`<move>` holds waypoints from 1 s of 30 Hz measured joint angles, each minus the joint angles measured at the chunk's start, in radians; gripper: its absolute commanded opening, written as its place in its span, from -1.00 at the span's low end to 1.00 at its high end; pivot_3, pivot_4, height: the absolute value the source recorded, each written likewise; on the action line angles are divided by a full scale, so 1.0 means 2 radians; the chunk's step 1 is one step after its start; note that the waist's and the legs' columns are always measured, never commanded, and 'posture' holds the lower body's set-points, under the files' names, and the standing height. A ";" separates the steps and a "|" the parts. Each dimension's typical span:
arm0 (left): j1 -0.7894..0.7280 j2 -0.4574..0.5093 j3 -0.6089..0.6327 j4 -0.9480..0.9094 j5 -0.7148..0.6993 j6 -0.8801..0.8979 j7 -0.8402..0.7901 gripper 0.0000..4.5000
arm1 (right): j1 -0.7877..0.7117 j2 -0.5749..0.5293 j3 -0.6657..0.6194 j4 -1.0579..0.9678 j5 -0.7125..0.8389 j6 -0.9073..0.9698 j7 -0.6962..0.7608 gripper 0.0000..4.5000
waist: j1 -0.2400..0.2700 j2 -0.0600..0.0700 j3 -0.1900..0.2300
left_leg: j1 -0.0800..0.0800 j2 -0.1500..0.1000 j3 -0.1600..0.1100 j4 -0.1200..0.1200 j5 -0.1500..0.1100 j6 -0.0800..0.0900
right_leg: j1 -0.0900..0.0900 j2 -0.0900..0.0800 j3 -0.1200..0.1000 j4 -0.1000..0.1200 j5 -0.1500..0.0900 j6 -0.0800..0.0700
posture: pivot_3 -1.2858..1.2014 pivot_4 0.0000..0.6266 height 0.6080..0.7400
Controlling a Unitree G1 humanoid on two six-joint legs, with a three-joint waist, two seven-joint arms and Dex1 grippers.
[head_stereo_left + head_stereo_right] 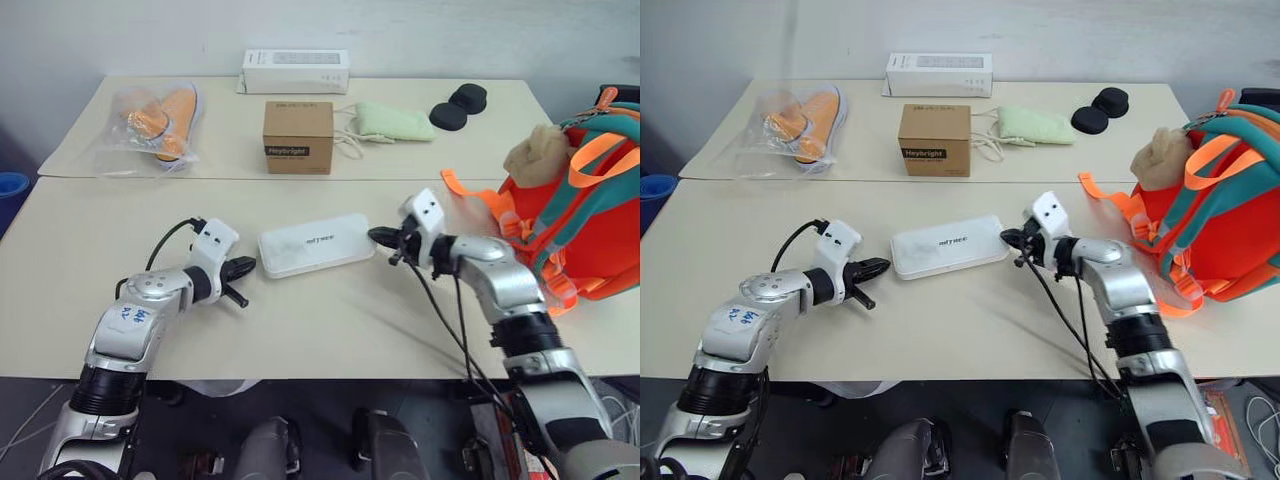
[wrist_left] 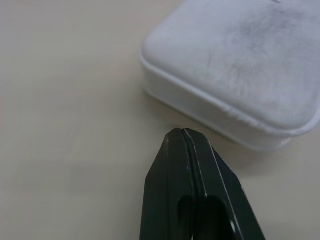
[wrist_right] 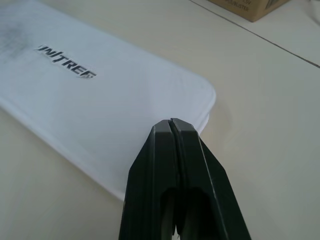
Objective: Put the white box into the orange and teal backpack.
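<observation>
- Your white box (image 1: 316, 244) lies flat on the near table (image 1: 90, 300), about in the middle, closer to the far edge than to the near one. Its dark letters face up.
- Your left claw (image 1: 247, 266) is just beside the box's left end. Its two black fingers (image 2: 190, 170) are pressed together with nothing in them. In the left wrist view the tips stop just short of the box's corner.
- Your right claw (image 1: 376, 237) is at the box's right end. Its fingers (image 3: 172, 150) are pressed together too, and hold nothing. In the right wrist view the tips sit over the box's rounded corner; you cannot tell if they touch it.
- The backpack (image 1: 590, 220) stands at the right edge of the near table, well apart from the box. A tan plush toy (image 1: 538, 152) sits on its top, and orange straps (image 1: 478, 200) spill onto the table.
- On the far table (image 1: 220, 155) you see a brown box (image 1: 298, 137) near the front edge, a long white carton (image 1: 296, 71) behind it, a bag with orange shoes (image 1: 160, 118) at the left, a green pouch (image 1: 394, 121) and two black pads (image 1: 458, 107) at the right.
</observation>
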 measured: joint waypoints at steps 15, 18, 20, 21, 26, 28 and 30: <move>-0.020 -0.008 -0.003 0.010 0.003 0.016 -0.002 -1.00 | -0.034 0.023 -0.043 0.107 -0.032 -0.006 -0.081 -0.99 | -0.007 0.000 0.000 | 0.000 0.001 0.000 0.000 0.000 -0.001 | 0.000 0.002 0.001 0.000 0.000 0.000 | 0.03 -0.52 1.00; -0.022 -0.008 -0.004 0.015 0.004 0.016 -0.005 -1.00 | -0.008 0.023 -0.035 0.071 -0.034 -0.003 -0.071 -0.99 | -0.007 0.000 0.000 | 0.000 0.001 0.001 0.000 0.000 -0.001 | -0.001 0.002 0.001 0.000 0.000 0.000 | 0.03 -0.52 1.00; -0.025 -0.007 -0.005 0.019 0.005 0.015 -0.008 -1.00 | 0.006 0.023 -0.027 0.042 -0.042 0.003 -0.070 -0.99 | -0.007 0.000 0.000 | 0.000 0.001 0.001 0.000 0.000 -0.001 | -0.001 0.002 0.001 0.000 0.000 0.000 | 0.03 -0.52 1.00; -0.029 -0.007 -0.005 0.023 0.006 0.013 -0.010 -1.00 | 0.017 0.022 -0.026 0.019 -0.043 0.013 -0.072 -0.99 | -0.007 0.000 0.000 | 0.000 0.001 0.001 0.000 0.000 -0.001 | -0.001 0.002 0.001 0.000 0.000 0.000 | 0.03 -0.52 1.00; -0.037 0.001 -0.005 0.052 0.012 -0.005 -0.023 -1.00 | 0.086 0.014 -0.024 -0.107 -0.038 0.074 -0.072 -0.99 | -0.005 0.000 0.000 | 0.000 0.001 0.000 0.000 0.000 -0.002 | -0.001 0.002 0.002 0.000 0.000 0.000 | 0.03 -0.52 1.00; -0.043 0.004 -0.008 0.069 0.017 -0.018 -0.035 -1.00 | 0.109 0.009 -0.025 -0.149 -0.036 0.099 -0.073 -0.99 | -0.006 0.000 0.000 | 0.000 0.001 0.001 0.000 0.000 -0.002 | -0.001 0.002 0.002 0.000 0.000 0.000 | 0.03 -0.52 1.00; -0.051 0.023 -0.010 0.108 0.021 -0.041 -0.057 -1.00 | 0.137 0.008 -0.027 -0.196 -0.029 0.123 -0.077 -0.99 | -0.006 0.000 0.000 | 0.000 0.002 0.001 0.000 -0.001 -0.003 | -0.001 0.002 0.002 0.000 -0.001 -0.001 | 0.03 -0.52 1.00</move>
